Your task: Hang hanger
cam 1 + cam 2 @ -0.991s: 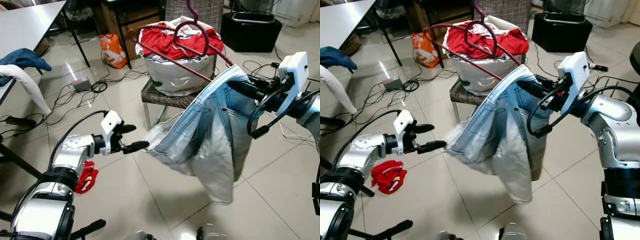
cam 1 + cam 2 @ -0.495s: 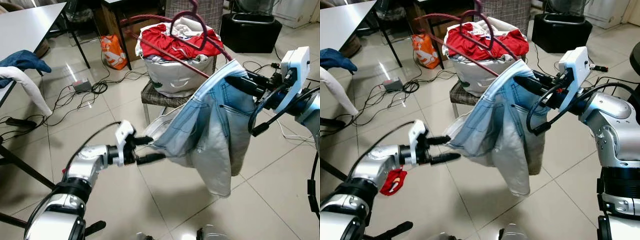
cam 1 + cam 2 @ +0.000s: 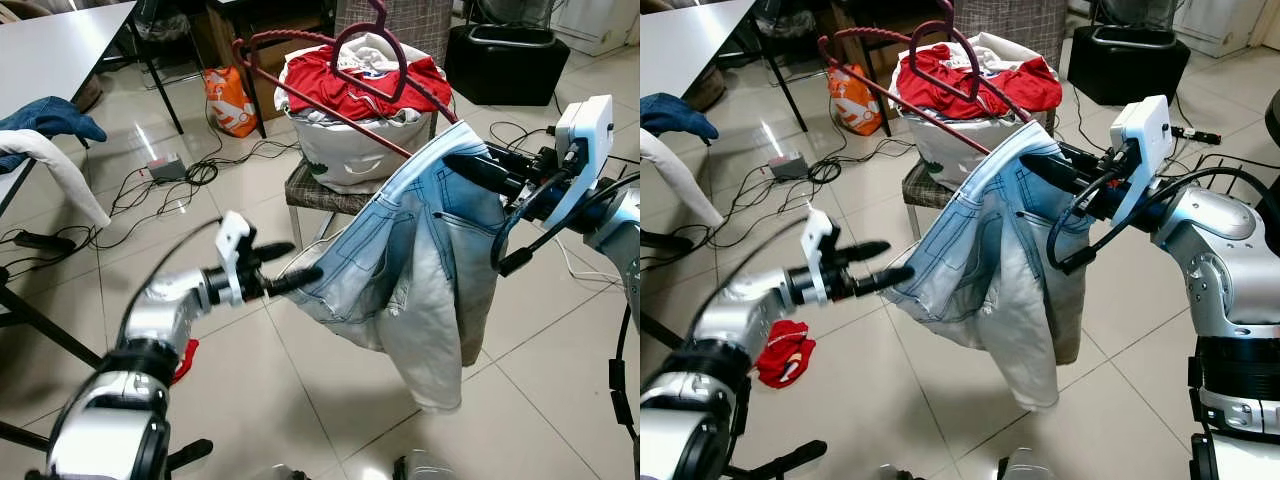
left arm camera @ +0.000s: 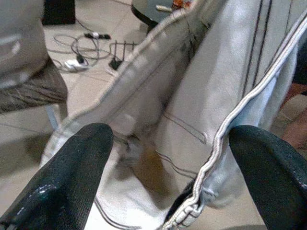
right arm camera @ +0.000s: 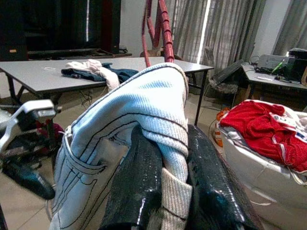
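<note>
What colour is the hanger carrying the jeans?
Dark red, maroon-like. The hanger shows best in the left eye view, above the pale blue jeans.

- Jeans (image 3: 420, 270): pale washed denim cloth, dark stitched seams.
- Hanger (image 3: 340, 70): dark red, ribbed surface.
- Floor tiles (image 3: 330, 400): glossy, reflective.
- Gripper fingers (image 4: 72, 177): 2, matt black, finely textured.
- Arm shells (image 3: 1215, 215): smooth silver.
</note>
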You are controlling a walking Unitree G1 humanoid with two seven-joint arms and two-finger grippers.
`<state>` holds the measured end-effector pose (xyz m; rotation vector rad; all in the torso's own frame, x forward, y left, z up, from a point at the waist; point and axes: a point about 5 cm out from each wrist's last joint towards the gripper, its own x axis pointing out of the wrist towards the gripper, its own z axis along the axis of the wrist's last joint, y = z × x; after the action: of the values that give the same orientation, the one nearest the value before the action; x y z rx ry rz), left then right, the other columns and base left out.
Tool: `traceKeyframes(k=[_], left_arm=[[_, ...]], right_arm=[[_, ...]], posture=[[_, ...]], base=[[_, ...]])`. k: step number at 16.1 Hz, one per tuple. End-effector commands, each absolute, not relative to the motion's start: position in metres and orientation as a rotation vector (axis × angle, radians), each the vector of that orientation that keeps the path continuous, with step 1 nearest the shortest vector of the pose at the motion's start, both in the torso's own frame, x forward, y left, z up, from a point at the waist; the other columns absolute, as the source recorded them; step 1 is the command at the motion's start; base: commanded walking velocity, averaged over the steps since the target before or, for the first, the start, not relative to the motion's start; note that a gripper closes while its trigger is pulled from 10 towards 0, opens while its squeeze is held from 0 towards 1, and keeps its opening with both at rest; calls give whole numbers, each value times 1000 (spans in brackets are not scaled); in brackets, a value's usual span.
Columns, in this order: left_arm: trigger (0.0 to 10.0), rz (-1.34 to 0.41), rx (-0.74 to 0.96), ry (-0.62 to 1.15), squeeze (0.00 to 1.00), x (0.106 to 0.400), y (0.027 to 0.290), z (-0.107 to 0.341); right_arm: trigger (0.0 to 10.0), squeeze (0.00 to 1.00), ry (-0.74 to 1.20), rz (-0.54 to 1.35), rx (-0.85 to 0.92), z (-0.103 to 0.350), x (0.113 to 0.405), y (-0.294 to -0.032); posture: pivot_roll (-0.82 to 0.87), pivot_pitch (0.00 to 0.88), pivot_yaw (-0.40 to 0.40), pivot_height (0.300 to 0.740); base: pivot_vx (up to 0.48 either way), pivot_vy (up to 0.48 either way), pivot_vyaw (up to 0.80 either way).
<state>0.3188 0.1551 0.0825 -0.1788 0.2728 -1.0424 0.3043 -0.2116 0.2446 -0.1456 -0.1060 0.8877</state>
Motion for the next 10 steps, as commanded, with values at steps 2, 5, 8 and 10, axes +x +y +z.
traceKeyframes(k=[2, 5, 8, 10], left_arm=[[10000, -1056, -155, 274, 0, 319, 156, 86], [10000, -1079, -178, 275, 0, 318, 158, 88], [10000, -1150, -216, 313, 0, 306, 145, 78], [10000, -1182, -235, 329, 0, 297, 136, 72]], right_arm=[[10000, 0, -176, 902, -157, 259, 302, -208], [10000, 0, -180, 897, -148, 260, 303, -208], [10000, 0, -213, 893, -115, 266, 306, -205], [10000, 0, -219, 890, -111, 268, 306, -206]], posture=[[-239, 0, 144, 740], [-234, 0, 140, 740], [-232, 0, 136, 740], [-233, 0, 134, 740]], base=[[0, 0, 0], [0, 0, 0], [0, 0, 0], [0, 0, 0]])
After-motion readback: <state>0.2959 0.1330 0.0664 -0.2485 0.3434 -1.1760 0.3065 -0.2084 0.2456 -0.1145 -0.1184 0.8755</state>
